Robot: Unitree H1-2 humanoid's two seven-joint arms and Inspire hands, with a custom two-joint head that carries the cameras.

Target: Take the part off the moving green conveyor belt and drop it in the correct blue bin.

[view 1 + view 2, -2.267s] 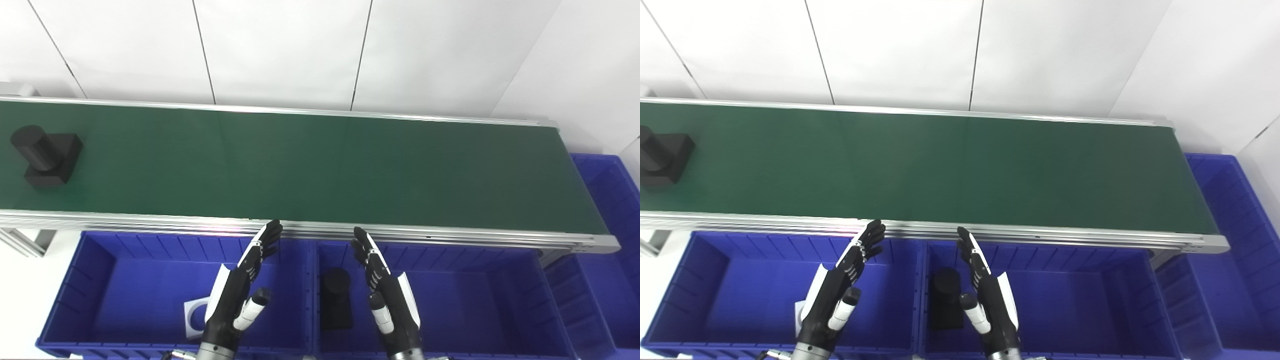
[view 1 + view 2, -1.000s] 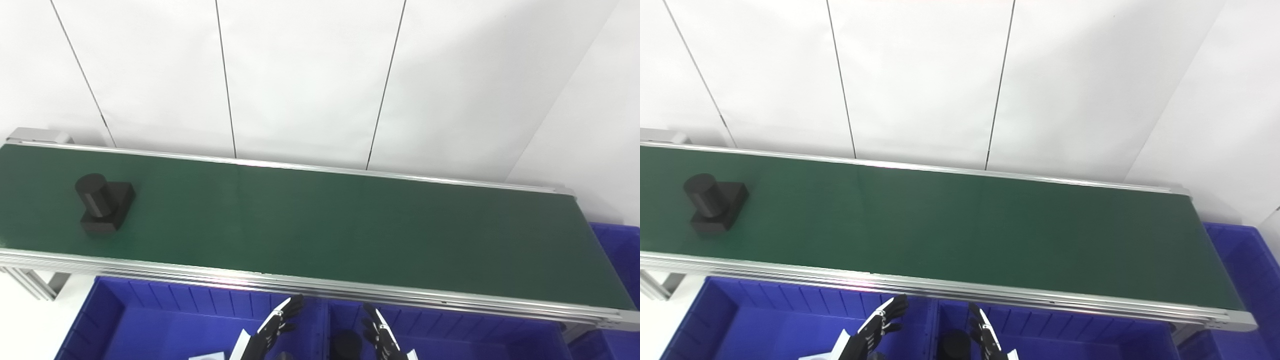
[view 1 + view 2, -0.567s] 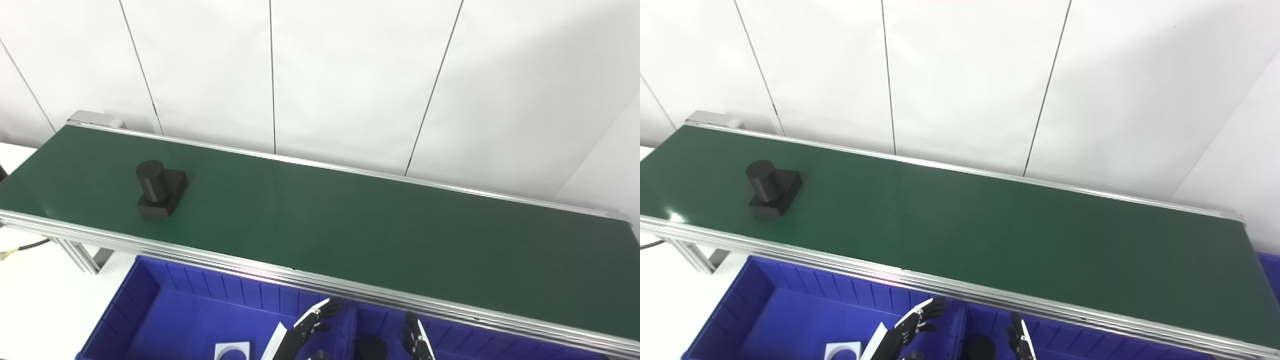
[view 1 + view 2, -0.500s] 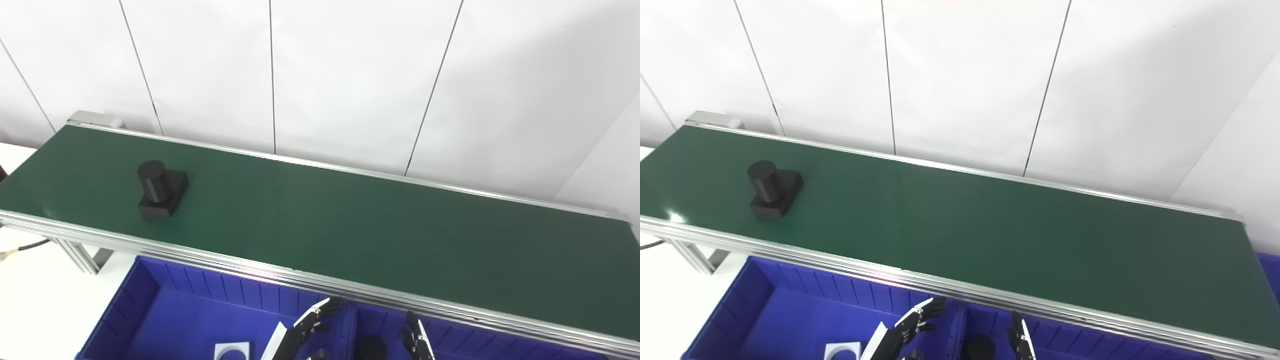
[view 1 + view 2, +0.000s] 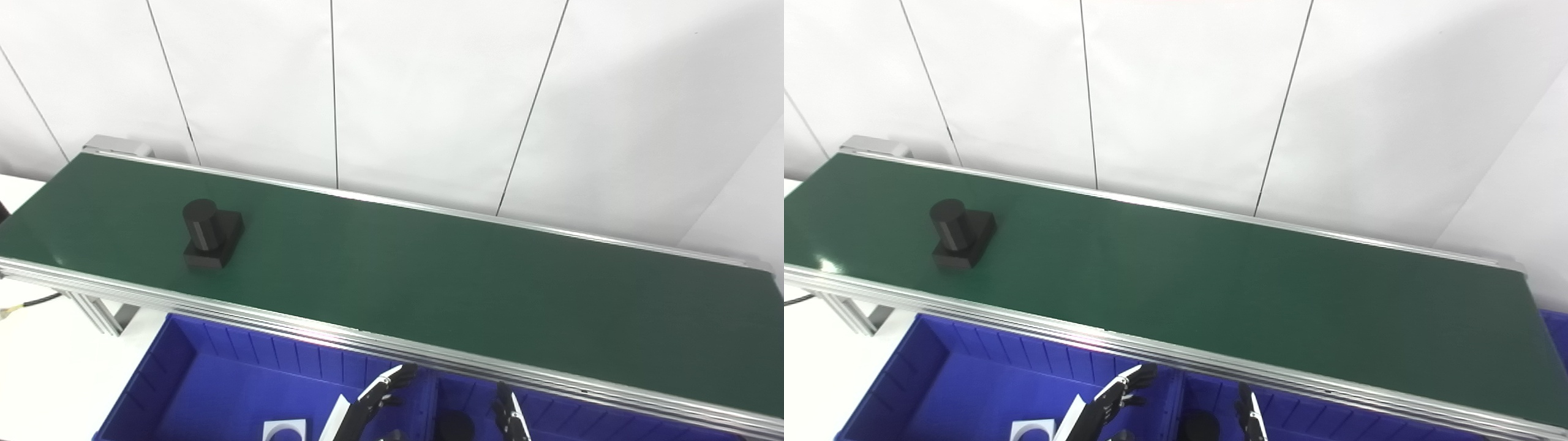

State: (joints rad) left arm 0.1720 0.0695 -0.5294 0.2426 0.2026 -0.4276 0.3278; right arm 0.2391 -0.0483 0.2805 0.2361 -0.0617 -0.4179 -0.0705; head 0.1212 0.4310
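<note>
since half a second ago the black part [image 5: 211, 235] has ridden a little further right along the green conveyor belt [image 5: 429, 269], while my camera view and both hands sit where they were. from my seat i see the part as a square base with an upright cylinder on it, standing on the left stretch of the belt, closer to the near rail than the far one. it is well apart from both hands and nothing touches it. the left hand [image 5: 367, 407] pokes up at the bottom edge, over the left blue bin [image 5: 202, 361], its fingers [image 5: 392, 376] stretched out and apart, holding nothing, tips just below the belt's near aluminium rail. the right hand [image 5: 508, 416] shows only its upper part at the bottom edge, over the right blue bin [image 5: 551, 410]; what i can see of it is straight and spread and it grips nothing. inside the left bin a white square piece with a round hole [image 5: 285, 430] lies flat on the floor, just left of the left hand. inside the right bin the top of another black part [image 5: 453, 424] sits between the two hands. behind the belt is a white panelled wall [image 5: 429, 92].
</note>
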